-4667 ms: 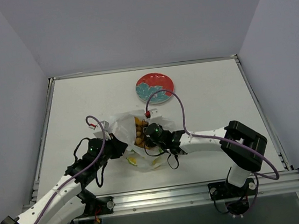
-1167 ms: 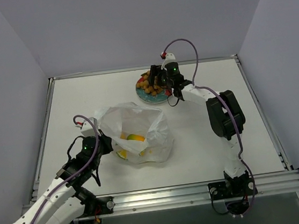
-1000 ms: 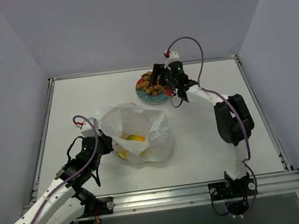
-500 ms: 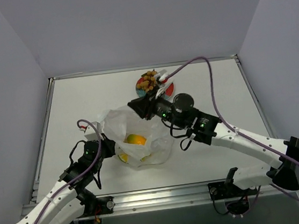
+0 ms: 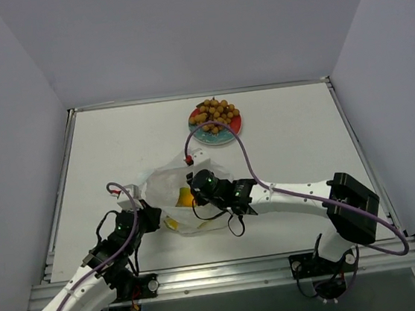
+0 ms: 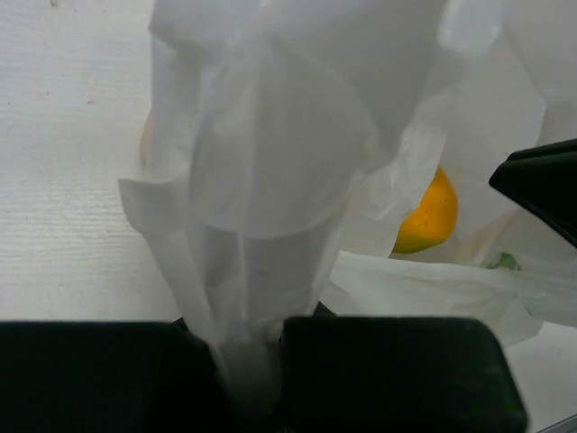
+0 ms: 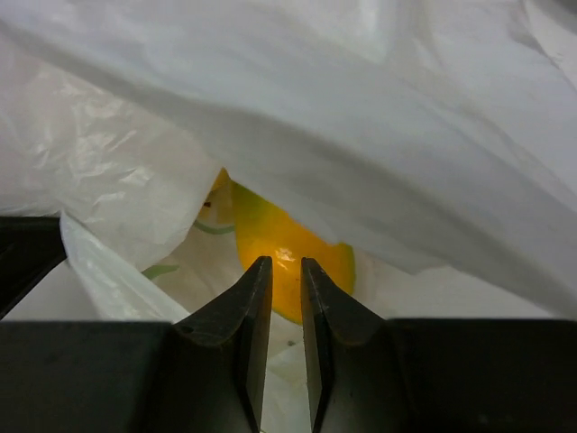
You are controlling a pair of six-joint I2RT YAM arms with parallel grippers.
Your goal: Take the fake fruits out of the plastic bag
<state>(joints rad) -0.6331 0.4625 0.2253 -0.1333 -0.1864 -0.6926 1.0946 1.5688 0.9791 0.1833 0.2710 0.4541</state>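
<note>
The crinkled white plastic bag [image 5: 198, 201] lies at the table's near middle. My left gripper [image 5: 148, 215] is shut on its gathered left edge [image 6: 248, 361]. My right gripper [image 5: 196, 188] is in the bag's mouth, its jaws nearly shut with a narrow gap and nothing between them [image 7: 286, 271]. The yellow-orange mango-like fruit [image 7: 288, 244] lies in the bag just beyond its fingertips; it also shows in the top view [image 5: 185, 197] and the left wrist view [image 6: 428, 212]. The bunch of tan-brown balls [image 5: 215, 112] rests on the red plate [image 5: 236, 126]. I cannot make out the small orange fruit.
The red plate stands at the back middle of the table. A raised metal rim [image 5: 55, 203] runs round the white table. Bag folds [image 7: 388, 135] hang over my right gripper. The right arm's cable [image 5: 220, 135] loops above the bag.
My right gripper has left the bunch on the plate and swung back down into the bag's mouth. My left gripper still holds the bag's edge.
</note>
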